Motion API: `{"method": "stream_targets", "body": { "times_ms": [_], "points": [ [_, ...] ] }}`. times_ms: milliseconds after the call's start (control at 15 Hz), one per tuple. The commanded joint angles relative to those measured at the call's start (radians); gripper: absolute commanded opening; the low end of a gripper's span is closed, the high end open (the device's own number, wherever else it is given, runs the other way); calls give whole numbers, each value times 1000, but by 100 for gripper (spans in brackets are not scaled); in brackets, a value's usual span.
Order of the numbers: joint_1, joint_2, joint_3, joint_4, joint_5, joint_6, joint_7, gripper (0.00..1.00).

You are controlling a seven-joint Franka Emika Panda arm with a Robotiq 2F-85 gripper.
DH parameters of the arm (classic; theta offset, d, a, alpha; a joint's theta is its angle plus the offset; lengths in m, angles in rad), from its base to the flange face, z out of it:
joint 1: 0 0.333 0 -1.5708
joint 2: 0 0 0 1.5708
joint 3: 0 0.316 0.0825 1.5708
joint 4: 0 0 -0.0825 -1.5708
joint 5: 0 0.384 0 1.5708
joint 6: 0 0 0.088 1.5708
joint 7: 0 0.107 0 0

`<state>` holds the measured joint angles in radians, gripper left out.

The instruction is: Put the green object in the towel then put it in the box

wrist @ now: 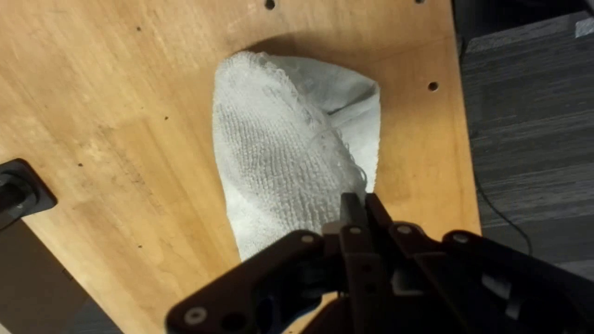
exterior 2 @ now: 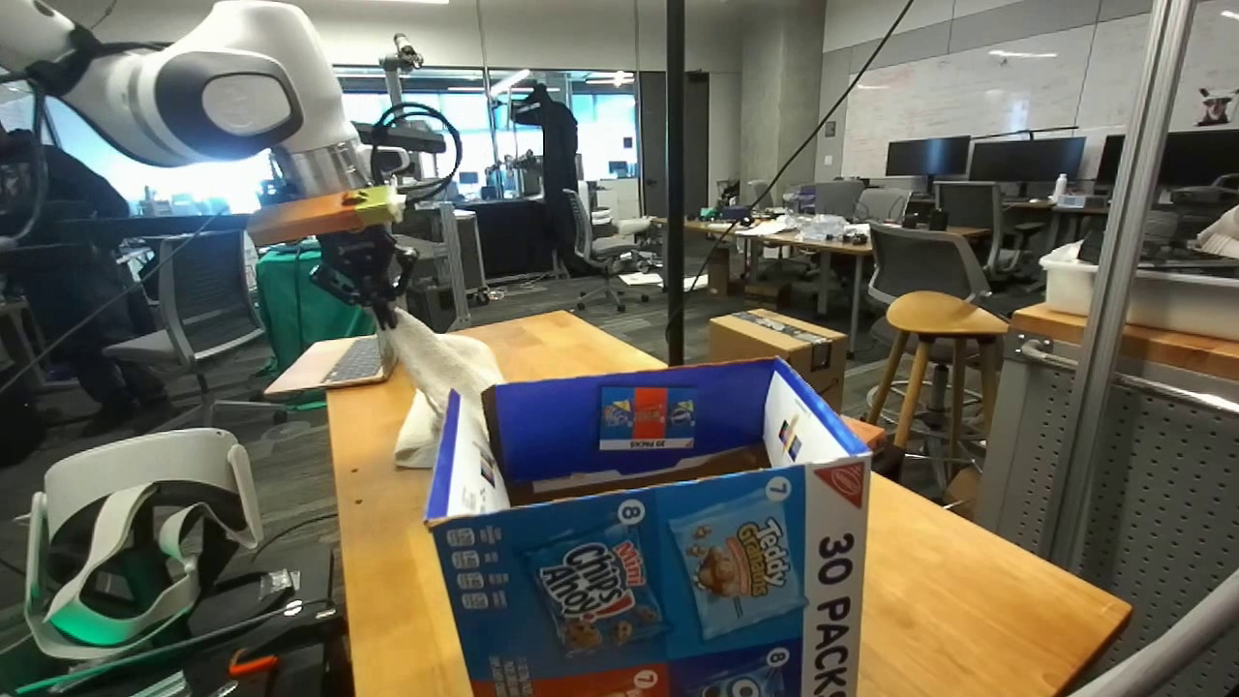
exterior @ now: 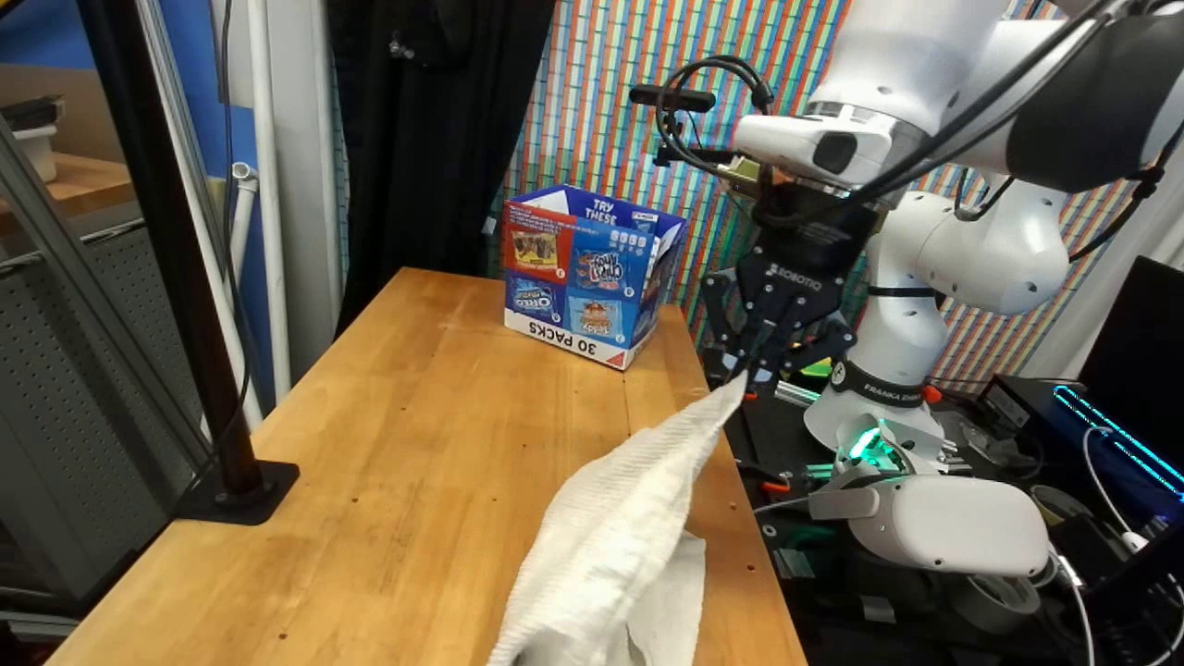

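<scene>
My gripper [wrist: 363, 197] is shut on a corner of the off-white towel [wrist: 274, 148], whose edge enters between the fingertips in the wrist view. From there the cloth slants down to the wooden table in both exterior views, its lower folds resting on the wood. In an exterior view the raised corner makes a thin peak under the gripper [exterior: 747, 368]. The blue printed box [exterior: 583, 277] stands upright with its top open at another part of the table, apart from the towel. Its bare inside wall shows in an exterior view, but the floor is mostly hidden. The green object is hidden or out of view.
A black pole [exterior: 231, 370] on a square base stands at the table's edge across from the arm. A white headset [exterior: 953, 527] and cables lie beside the table near the robot base. A laptop [exterior 2: 356, 360] sits near the towel, by the table edge.
</scene>
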<state>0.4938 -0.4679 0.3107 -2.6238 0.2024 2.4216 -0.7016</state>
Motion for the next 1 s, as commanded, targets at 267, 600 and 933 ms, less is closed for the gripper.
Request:
{"method": "stream_targets", "body": {
  "times_ms": [267,600,933],
  "points": [
    [6,19,-91,-10,-83,-48,22,7],
    [0,100,-107,5,-89,-67,3,49],
    [-6,129,-122,37,-55,-80,-33,87]
  ]
}}
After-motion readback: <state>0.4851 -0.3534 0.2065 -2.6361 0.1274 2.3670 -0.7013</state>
